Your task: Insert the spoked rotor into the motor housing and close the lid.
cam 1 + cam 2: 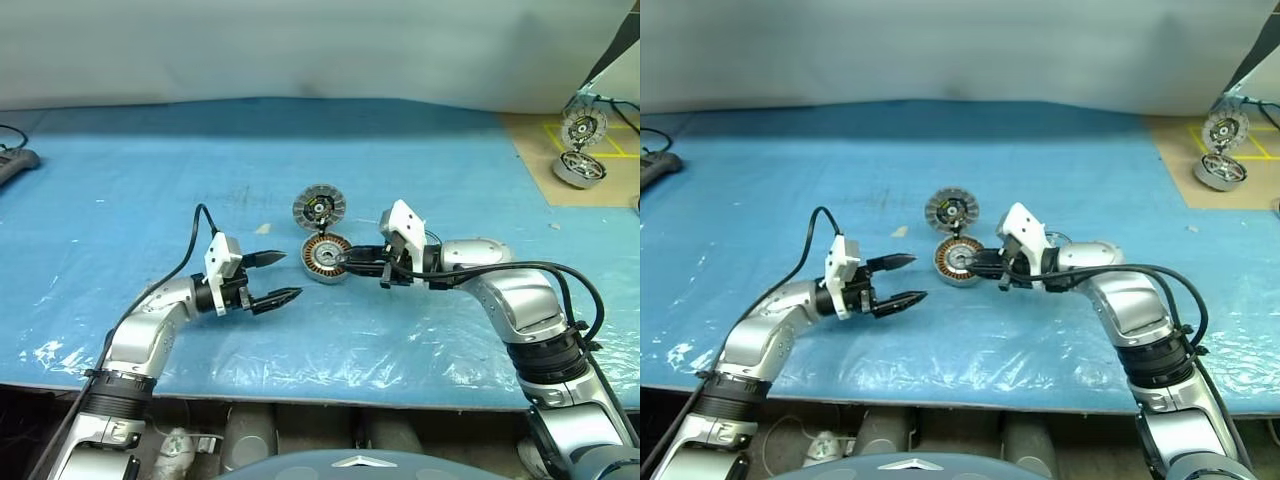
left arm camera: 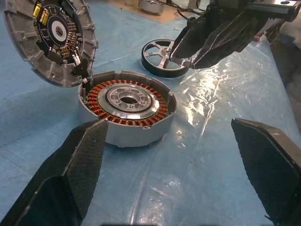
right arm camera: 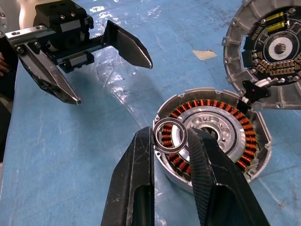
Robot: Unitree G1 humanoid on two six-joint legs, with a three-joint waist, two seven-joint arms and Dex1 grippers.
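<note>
On a bench (image 1: 120, 200) covered with blue sheeting, the motor housing (image 1: 326, 258) sits near the middle, open side up, showing its ring of copper windings around a pale metal centre. Its lid (image 1: 319, 207) stands tilted open just behind it, toward the far edge, ribbed inner face and circuit parts showing, apparently joined to the housing at one point on the rim; propped like this, it leaves the opening free for parts to go in. The right gripper (image 3: 171, 136) hovers over the housing's near rim, its fingers pinching a small thin metal ring (image 3: 170, 135) roughly flat between the tips, probably a washer held ready to set onto the centre. The spoked rotor (image 2: 162, 57), a silver wheel with a thin dark rim, lies flat on the bench just beyond the housing on the right arm's side, not yet inserted. The left gripper (image 1: 270, 279) waits near the housing toward the left edge, fingers spread wide and pointing at it, holding nothing, likely placed to steady the shell. The right gripper itself stands between the rotor and the opening. At the far right corner, on a brown board, a second motor unit (image 1: 581, 168) with its own raised disc stands well apart. A dark device (image 1: 14, 163) rests at the left edge.
</note>
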